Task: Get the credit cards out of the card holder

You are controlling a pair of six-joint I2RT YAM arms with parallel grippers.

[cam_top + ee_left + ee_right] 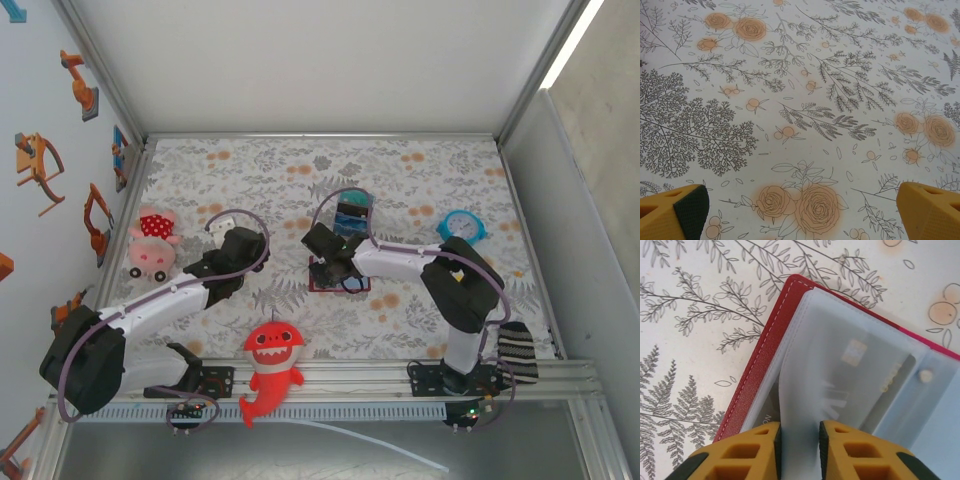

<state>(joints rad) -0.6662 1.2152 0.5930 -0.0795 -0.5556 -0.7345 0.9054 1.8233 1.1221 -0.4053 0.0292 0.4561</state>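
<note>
One card holder (322,286) at table centre, 6 o'clock of striped block (352,212) | right gripper (800,432) closing over its frosted sleeve (805,390) | left gripper (802,202) spread, at 9 o'clock | credit card (855,352) inside: likely light, stiff, slick; sleeve floppy, so grip card edge at pocket mouth

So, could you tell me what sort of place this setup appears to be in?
Most likely a robot test cell rather than a home: an aluminium frame rail runs along the near edge, plain white wall panels enclose it, and the floral cloth is staged with props like the plush shark.
</note>
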